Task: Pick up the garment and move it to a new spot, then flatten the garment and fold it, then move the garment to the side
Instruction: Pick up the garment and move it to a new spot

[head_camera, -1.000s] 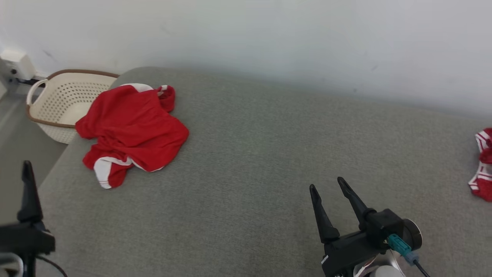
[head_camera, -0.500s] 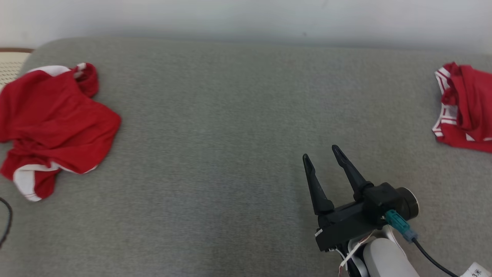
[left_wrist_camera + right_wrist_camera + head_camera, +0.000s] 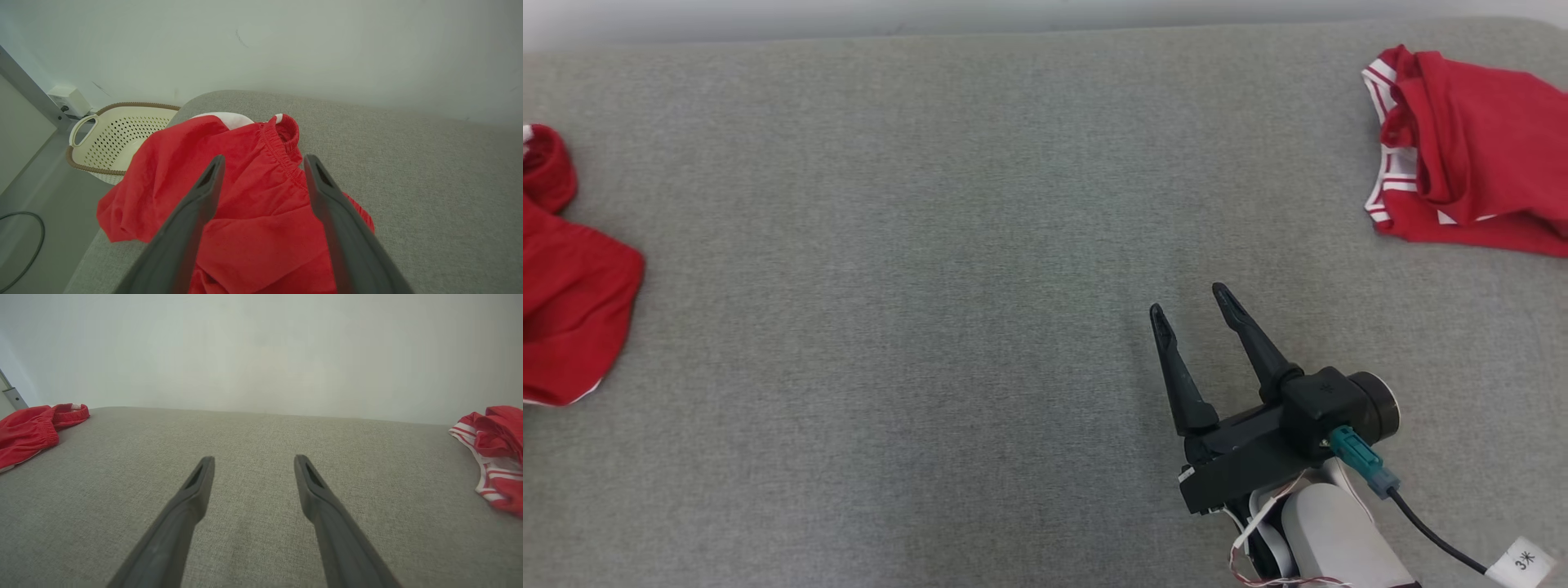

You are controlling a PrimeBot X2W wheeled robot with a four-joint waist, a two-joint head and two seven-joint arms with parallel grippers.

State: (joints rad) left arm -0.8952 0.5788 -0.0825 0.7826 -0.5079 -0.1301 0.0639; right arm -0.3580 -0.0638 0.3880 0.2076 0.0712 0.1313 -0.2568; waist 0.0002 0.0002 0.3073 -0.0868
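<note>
At the left end of the wide grey woven-fabric pad lies the crumpled red garment with a gathered elastic waistband and white patches. It is bunched in loose folds, with one lobe of cloth reaching past the pad's left edge. The left gripper is poised over this garment, its two long dark fingers spread wide and nothing between them. In the left wrist view the red cloth shows through the gap, though how close the tips are to it I cannot tell. Off the pad's far left corner, down on the pale floor, stands a cream perforated plastic basket with a brown rim and a loop handle, its near side partly hidden by the garment. At the pad's far right corner rests a second red garment trimmed with white stripes, heaped in folds and well apart from the first. Over the pad's bare stretch right of the middle hovers the right gripper, its fingers likewise splayed wide and empty, pointing toward the pad's far edge. A teal plug with a black cable sits on its dark body. Behind the pad's far edge rises a plain pale wall.
</note>
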